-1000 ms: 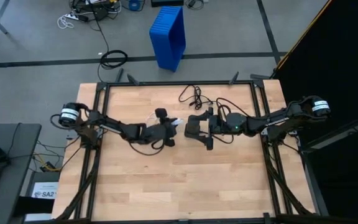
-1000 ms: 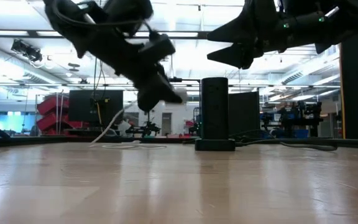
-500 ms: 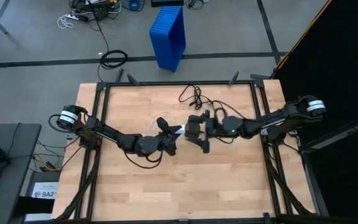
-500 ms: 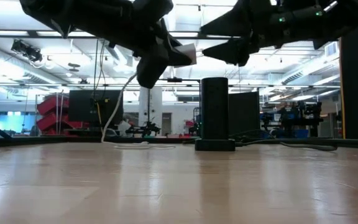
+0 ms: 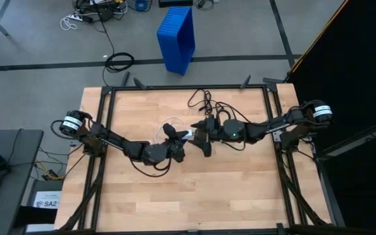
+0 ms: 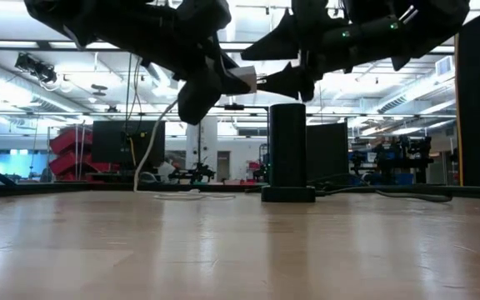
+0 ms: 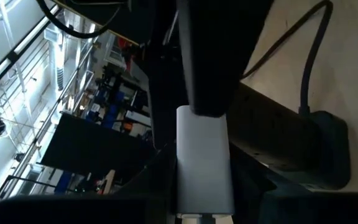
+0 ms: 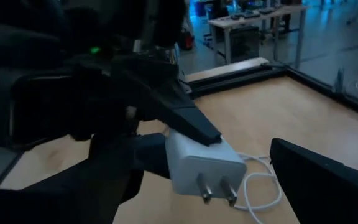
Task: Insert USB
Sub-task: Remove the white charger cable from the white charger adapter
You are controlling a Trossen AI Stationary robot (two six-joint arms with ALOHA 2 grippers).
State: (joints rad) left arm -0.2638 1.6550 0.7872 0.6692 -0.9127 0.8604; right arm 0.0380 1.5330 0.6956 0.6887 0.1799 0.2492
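Plug (image 8: 201,165) clamped in left hand (image 5: 180,138), prongs pointing at right hand (image 5: 200,136), whose fingers stand apart just beside it.

white charger block (image 8: 201,165) and white cable (image 8: 257,186), pale wood table (image 5: 194,189), blue bin (image 5: 177,38).

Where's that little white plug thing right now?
The white plug is up in the air over the middle of the table, held in the left gripper, with the right gripper close beside it and its white cable hanging down to the tabletop.
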